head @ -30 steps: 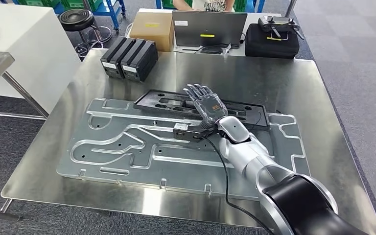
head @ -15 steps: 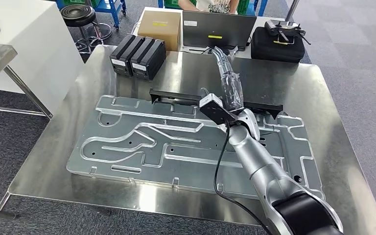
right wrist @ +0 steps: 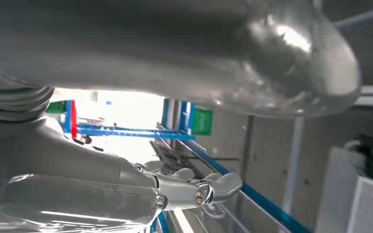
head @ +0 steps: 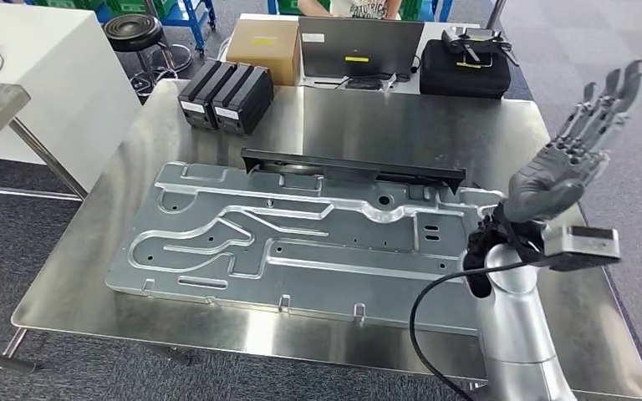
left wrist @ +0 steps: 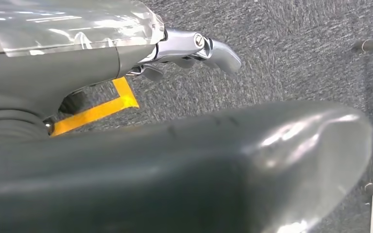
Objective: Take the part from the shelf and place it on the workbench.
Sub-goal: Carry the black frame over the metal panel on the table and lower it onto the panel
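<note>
Workbench (head: pixel 125 276) of bare steel takes up most of the head view, and on it lies a large flat aluminium plate (head: pixel 301 242) with milled channels. The long black part (head: pixel 351 170) rests along the plate's far edge, tilted up on its side, touching no hand. Behind it sit two black boxes (head: pixel 224 98) at the far left corner, with a cardboard box (head: pixel 261 48), a laptop (head: pixel 359 48) and a black case (head: pixel 464 71) on the table beyond. Over the bench's right edge the right hand (head: pixel 573 159) is raised, fingers straight and spread apart, holding nothing (well apart from the part). Beside the robot's body, the left hand (left wrist: pixel 194 48) hangs over grey carpet with fingers loosely apart, gripping nothing.
</note>
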Tool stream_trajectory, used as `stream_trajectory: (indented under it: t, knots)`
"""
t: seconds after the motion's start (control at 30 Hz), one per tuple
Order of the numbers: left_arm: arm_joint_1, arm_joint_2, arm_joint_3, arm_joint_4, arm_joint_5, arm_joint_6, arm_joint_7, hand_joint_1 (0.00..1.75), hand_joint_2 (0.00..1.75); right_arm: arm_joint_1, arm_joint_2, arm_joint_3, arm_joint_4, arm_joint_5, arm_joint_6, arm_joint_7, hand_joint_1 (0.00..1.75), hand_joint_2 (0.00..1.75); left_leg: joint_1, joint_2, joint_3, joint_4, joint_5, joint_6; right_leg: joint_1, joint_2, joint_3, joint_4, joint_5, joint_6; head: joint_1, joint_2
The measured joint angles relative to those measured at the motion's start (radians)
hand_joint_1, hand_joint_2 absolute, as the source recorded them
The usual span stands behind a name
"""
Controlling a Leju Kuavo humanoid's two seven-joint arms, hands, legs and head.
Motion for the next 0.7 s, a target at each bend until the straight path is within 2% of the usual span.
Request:
stream_trajectory:
  t: [0.03,0.07,0.1,0.13,0.17,0.2,0.23,0.33,0.37,0.4,0.47,0.5,0.53,0.57,0.6,0.63,0.67,0.7]
  knots:
    - [-0.001,0.0,0.0,0.0,0.0,-0.001,0.0,0.0,0.0,0.015,-0.002,-0.008,-0.025,0.003,0.001,0.0,0.0,0.0,0.001,0.0,-0.001,0.034,-0.018,-0.003,0.0,0.0,-0.01,0.001,0.008,0.001,0.0,0.0]
    - [-0.002,0.0,0.0,0.0,0.0,-0.002,0.0,0.0,0.0,0.028,-0.004,-0.014,-0.049,0.009,0.0,0.0,0.0,0.0,0.002,0.0,0.016,0.031,-0.018,-0.004,0.0,0.0,-0.021,0.002,0.016,0.003,0.0,0.0]
    - [-0.003,0.0,0.0,0.0,0.0,-0.004,0.001,0.0,0.0,0.042,-0.007,-0.02,-0.07,0.016,-0.003,0.0,0.0,0.0,0.002,0.0,0.054,-0.012,-0.002,-0.005,-0.001,0.001,-0.032,0.004,0.023,0.005,0.0,0.0]
    - [-0.005,0.0,0.0,0.0,0.0,-0.005,0.001,0.0,0.0,0.055,-0.009,-0.025,-0.09,0.022,-0.007,0.0,0.0,0.0,0.003,0.0,0.108,-0.085,0.019,-0.004,-0.001,0.001,-0.041,0.007,0.031,0.009,0.0,0.0]
    - [-0.008,0.001,0.001,0.0,0.0,-0.007,0.001,0.0,0.0,0.069,-0.013,-0.031,-0.11,0.027,-0.011,0.0,0.0,0.0,0.002,0.0,0.155,-0.157,0.035,-0.001,0.0,0.002,-0.049,0.01,0.038,0.014,0.0,0.0]
    - [-0.012,0.001,0.001,0.0,0.0,-0.009,0.001,0.0,0.0,0.084,-0.017,-0.038,-0.128,0.029,-0.014,0.0,0.0,0.0,0.0,-0.001,0.187,-0.212,0.047,0.006,0.001,0.001,-0.055,0.013,0.045,0.02,0.0,0.0]
    - [-0.014,0.001,0.001,0.0,-0.001,-0.01,0.001,0.0,0.0,0.1,-0.021,-0.046,-0.144,0.029,-0.016,0.0,0.0,0.0,-0.003,-0.003,0.203,-0.242,0.054,0.013,0.002,0.001,-0.057,0.014,0.052,0.027,0.0,0.0]
    - [-0.012,0.001,0.001,0.0,-0.003,-0.012,0.003,0.0,0.0,0.151,-0.031,-0.079,-0.176,0.023,-0.013,0.0,0.0,0.0,-0.007,-0.002,0.191,-0.247,0.077,0.035,-0.002,0.002,-0.06,0.007,0.072,0.046,0.0,0.0]
    - [-0.012,0.001,0.002,0.0,-0.003,-0.012,0.003,0.0,0.0,0.17,-0.036,-0.093,-0.183,0.02,-0.013,0.0,0.0,0.0,-0.006,0.001,0.183,-0.249,0.089,0.043,-0.005,0.004,-0.066,0.017,0.055,0.051,0.0,0.0]
    - [-0.013,0.001,0.004,0.0,-0.003,-0.013,0.004,0.0,0.0,0.19,-0.042,-0.106,-0.189,0.016,-0.015,0.0,0.0,0.0,-0.004,0.004,0.173,-0.251,0.102,0.05,-0.007,0.005,-0.077,0.045,0.019,0.056,0.0,0.0]
    - [-0.013,0.001,0.01,0.0,-0.003,-0.014,0.004,0.0,0.0,0.229,-0.06,-0.126,-0.195,0.009,-0.02,0.0,0.0,0.0,-0.004,0.009,0.146,-0.251,0.125,0.058,-0.008,0.005,-0.109,0.158,-0.093,0.065,0.0,0.0]
    - [-0.013,0.001,0.015,0.0,-0.003,-0.014,0.004,0.0,0.0,0.248,-0.067,-0.132,-0.195,0.008,-0.022,0.0,0.0,0.0,-0.004,0.011,0.132,-0.25,0.136,0.059,-0.009,0.004,-0.121,0.224,-0.135,0.068,0.0,0.0]
    - [-0.012,0.001,0.02,0.0,-0.002,-0.014,0.004,0.0,0.0,0.264,-0.072,-0.137,-0.195,0.006,-0.022,0.0,0.0,0.0,-0.005,0.012,0.116,-0.248,0.146,0.058,-0.009,0.004,-0.123,0.275,-0.155,0.071,0.0,0.0]
    - [-0.012,0.001,0.024,0.0,-0.001,-0.014,0.004,0.0,0.0,0.277,-0.076,-0.141,-0.195,0.006,-0.023,0.0,0.0,0.0,-0.005,0.013,0.1,-0.246,0.156,0.057,-0.009,0.004,-0.11,0.296,-0.152,0.071,0.0,0.0]
    - [-0.012,0.001,0.027,0.0,0.0,-0.014,0.004,0.0,0.0,0.287,-0.079,-0.144,-0.195,0.006,-0.022,0.0,0.0,0.0,-0.006,0.015,0.085,-0.243,0.165,0.055,-0.009,0.004,-0.079,0.282,-0.133,0.07,0.0,0.0]
    - [-0.012,0.001,0.029,0.0,0.0,-0.014,0.004,0.0,0.0,0.295,-0.082,-0.147,-0.195,0.006,-0.02,0.0,0.0,0.0,-0.006,0.015,0.071,-0.24,0.174,0.053,-0.009,0.004,-0.03,0.234,-0.111,0.067,0.0,0.0]
    - [-0.013,0.001,0.03,0.0,0.0,-0.014,0.004,0.0,0.0,0.303,-0.084,-0.151,-0.195,0.008,-0.016,0.0,0.0,0.0,-0.007,0.015,0.06,-0.236,0.182,0.05,-0.008,0.005,0.031,0.163,-0.103,0.061,0.0,0.0]
    - [-0.013,0.001,0.032,0.0,0.0,-0.014,0.005,0.0,0.0,0.312,-0.086,-0.157,-0.194,0.014,-0.012,0.0,0.0,0.0,-0.008,0.015,0.053,-0.233,0.189,0.046,-0.005,0.006,0.087,0.089,-0.107,0.055,0.0,0.0]
